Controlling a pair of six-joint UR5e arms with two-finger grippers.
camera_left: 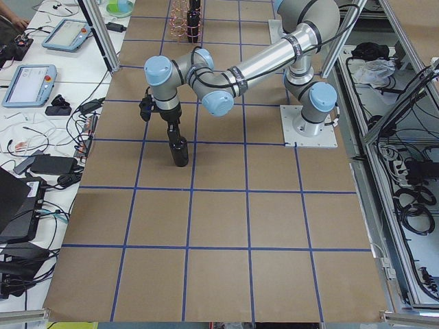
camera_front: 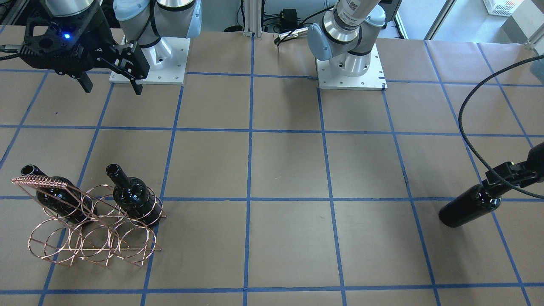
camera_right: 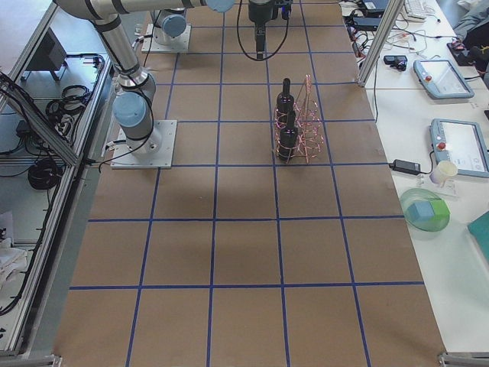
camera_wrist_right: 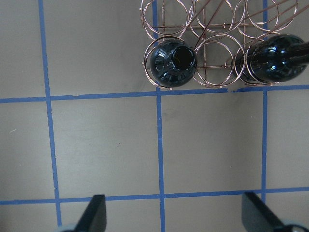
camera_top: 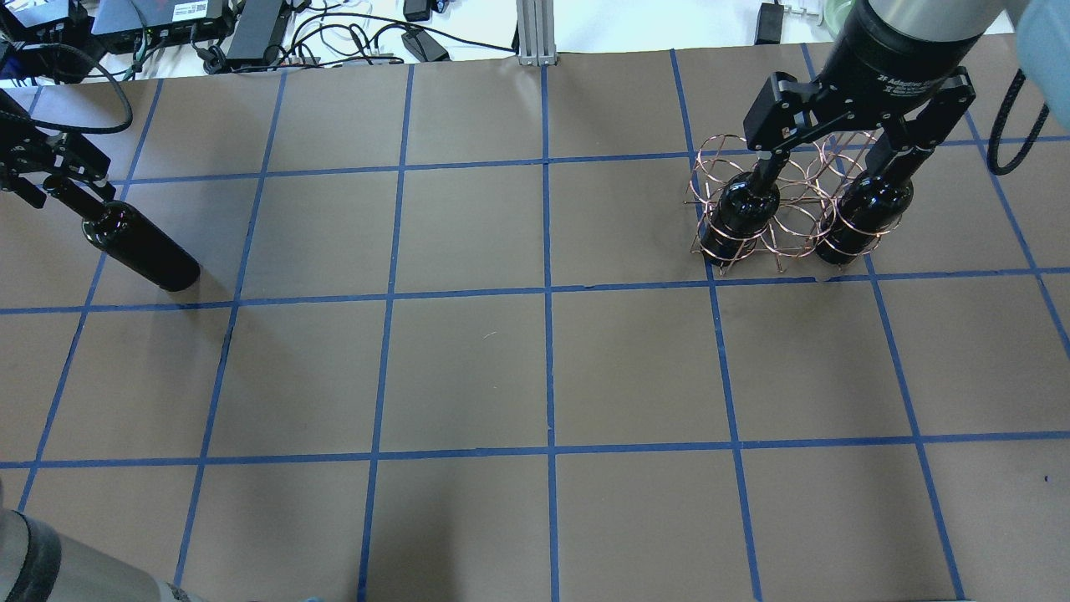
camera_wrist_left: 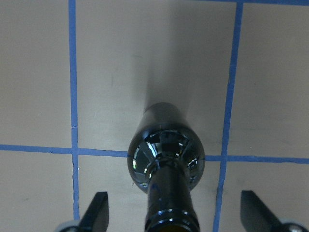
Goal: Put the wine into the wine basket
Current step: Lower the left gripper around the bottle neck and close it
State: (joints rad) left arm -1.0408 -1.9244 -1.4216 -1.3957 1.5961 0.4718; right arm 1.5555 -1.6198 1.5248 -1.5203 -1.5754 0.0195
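Three glossy black wine bottles, one copper wire wine basket and two pincers are shown on a brown counter point(camera_front: 284, 170) gridded with blue tape point(camera_front: 250, 170). In the front-facing view, the wine point(camera_front: 465, 209) is seen at the lower right edge, standing on the counter, well apart from the basket. The left pincer point(camera_wrist_left: 175, 212) is placed around its neck. In the left wrist view, its fingers point(camera_wrist_left: 98, 215) are spread wide, clear of the neck on both sides, so the bottle is not gripped. The wine basket point(camera_front: 93, 242) is set at the lower left. Two further bottles are stood upright in its rings: the first bottle point(camera_front: 57, 199) beneath the coil-wrapped handle point(camera_front: 40, 182), the second bottle point(camera_front: 135, 199) to its right, with one ring between them. The right pincer point(camera_front: 113, 89) is held at the upper left, its fingers spread wide, holding nothing.
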